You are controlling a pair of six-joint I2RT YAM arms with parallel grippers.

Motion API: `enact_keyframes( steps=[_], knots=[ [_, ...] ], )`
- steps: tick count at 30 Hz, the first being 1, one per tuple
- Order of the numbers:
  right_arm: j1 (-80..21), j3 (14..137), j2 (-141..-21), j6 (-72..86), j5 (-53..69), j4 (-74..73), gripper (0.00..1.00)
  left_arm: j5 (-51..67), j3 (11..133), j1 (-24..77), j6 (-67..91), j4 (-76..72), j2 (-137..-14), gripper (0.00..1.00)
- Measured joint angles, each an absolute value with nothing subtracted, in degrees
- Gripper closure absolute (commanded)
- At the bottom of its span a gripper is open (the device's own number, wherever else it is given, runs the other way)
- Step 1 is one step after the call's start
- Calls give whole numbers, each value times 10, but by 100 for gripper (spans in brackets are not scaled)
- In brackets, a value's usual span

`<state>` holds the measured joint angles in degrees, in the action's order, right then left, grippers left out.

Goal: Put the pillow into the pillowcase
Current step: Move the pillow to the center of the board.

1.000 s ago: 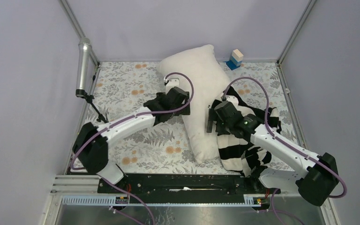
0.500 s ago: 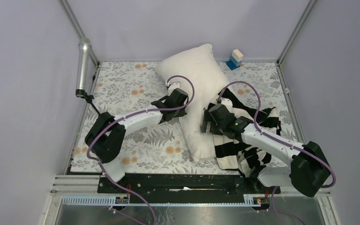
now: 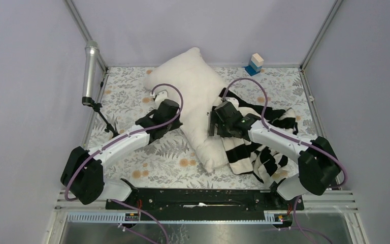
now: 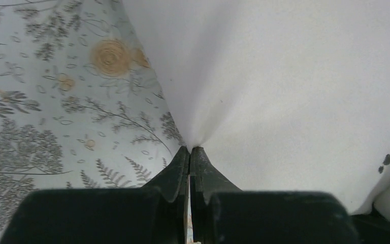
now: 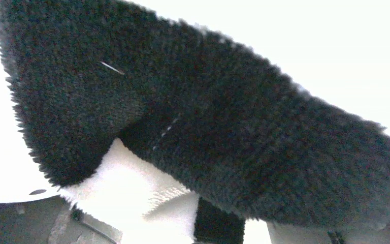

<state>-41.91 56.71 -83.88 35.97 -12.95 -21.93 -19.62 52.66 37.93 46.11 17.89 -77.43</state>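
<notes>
The left gripper [image 4: 190,150] is pinched tight on a fold at the edge of the cream pillow [image 4: 294,86], which lies diagonally on the floral table cover [image 3: 127,96]. The right gripper [image 3: 213,122] sits where the pillow meets the striped pillowcase [image 3: 264,155], just right of the pillow; its jaws are apart

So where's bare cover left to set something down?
Far left, floral cover between silver cylinder and pillow. Near middle, between left arm and pillow's near corner. Far right, behind pillowcase by the block. Crowded: centre-right, pillow, pillowcase and right arm.
</notes>
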Motion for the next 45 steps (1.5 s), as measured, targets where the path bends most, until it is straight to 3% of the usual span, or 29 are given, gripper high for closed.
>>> enact_keyframes(
  steps=[8,14,27,41,45],
  knots=[
    [-421,687,-924,323,-124,-238,6,-196,527,326,461,193,-774,100],
    [-421,708,-908,308,-128,-255,1,-181,536,299,458,201,-783,100],
    [-420,611,-649,310,-186,-311,0,-167,559,289,444,214,-812,100],
    [-449,554,-641,318,-175,-353,1,-147,559,283,415,214,-803,100],
    [-479,566,-678,317,-186,-350,1,-143,559,283,402,219,-785,89]
  ],
)
